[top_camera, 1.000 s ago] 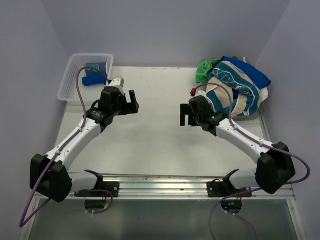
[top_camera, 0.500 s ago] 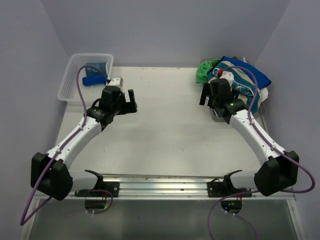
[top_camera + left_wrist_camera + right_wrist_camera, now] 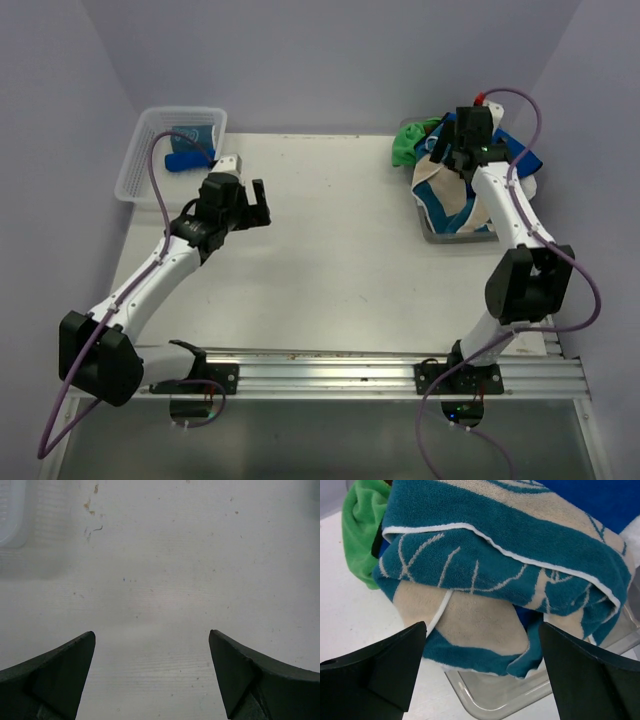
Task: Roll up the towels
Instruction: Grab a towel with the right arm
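The right gripper (image 3: 447, 150) has swung from mid-table to the upper right. It hangs wide over the teal and beige towel (image 3: 485, 565) heaped on a clear tray (image 3: 485, 702), likely ready to pick. The left gripper (image 3: 252, 205) waits wide over the table (image 3: 160, 555).

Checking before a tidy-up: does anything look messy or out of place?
Yes: the teal and beige towel droops over the clear tray at the far right, and a green towel bulges out beside it.
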